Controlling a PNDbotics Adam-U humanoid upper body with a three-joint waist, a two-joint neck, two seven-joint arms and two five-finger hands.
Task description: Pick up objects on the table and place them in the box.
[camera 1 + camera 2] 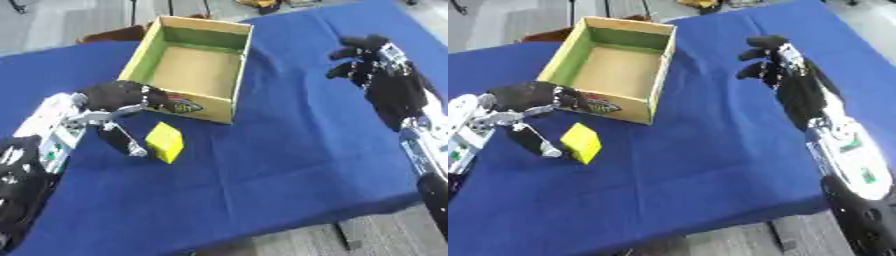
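Left eye view shows my left hand (pixel 118 97) low over the blue counter (pixel 280 155), just in front of the box (pixel 214 112). Its fingers reach forward along the box's near wall and the thumb hangs down toward the cube (pixel 164 142). The hand is spread, with nothing in it; the thumb tip is just beside the cube's left face, and whether it touches I cannot tell.

The yellow cube sits on the counter, just in front of the box's near wall and apart from it. It is the only loose thing I can see on the cloth.

The box stands open and upright, green inside its walls, and its brown floor looks bare. So by my reading nothing has gone in yet, and the whole of the job is left: close on the cube, lift it over the near wall, let it go inside.

My right hand (pixel 785 75) is raised over the right side of the counter, well apart from cube and box, fingers loosely bent and holding nothing. It looks idle.

The near wall is what I would watch, since the cube must clear it.
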